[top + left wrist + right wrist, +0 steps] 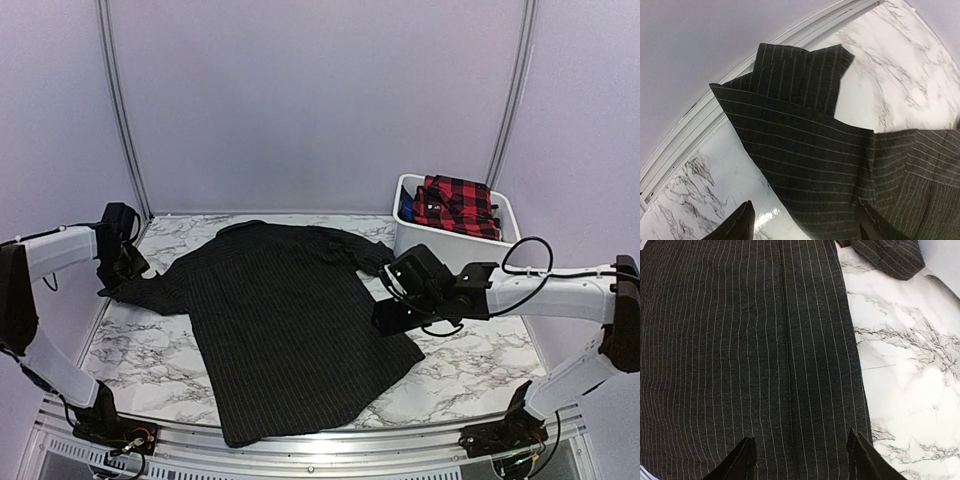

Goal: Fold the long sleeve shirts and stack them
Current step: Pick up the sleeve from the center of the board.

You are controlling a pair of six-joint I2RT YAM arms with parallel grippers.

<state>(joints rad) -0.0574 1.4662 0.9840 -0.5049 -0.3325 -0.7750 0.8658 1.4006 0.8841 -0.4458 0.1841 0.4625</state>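
A black pinstriped long sleeve shirt (pixel 285 320) lies spread flat on the marble table (pixel 470 365), collar toward the back. My left gripper (pixel 127 270) hovers at the end of its left sleeve. In the left wrist view the gripper (pixel 805 227) is open, and the sleeve (pixel 810 150) and its folded cuff (pixel 795 75) lie beneath and ahead of it. My right gripper (pixel 393 314) is over the shirt's right side edge. In the right wrist view that gripper (pixel 802 462) is open above the striped cloth (pixel 750 355), holding nothing. A red-and-black plaid shirt (pixel 458 204) lies in a bin.
The white bin (pixel 412 236) stands at the back right, close behind my right arm. A metal rail (pixel 330 448) runs along the table's near edge. Pale walls enclose the left, back and right. Bare marble (pixel 905 375) shows to the right of the shirt.
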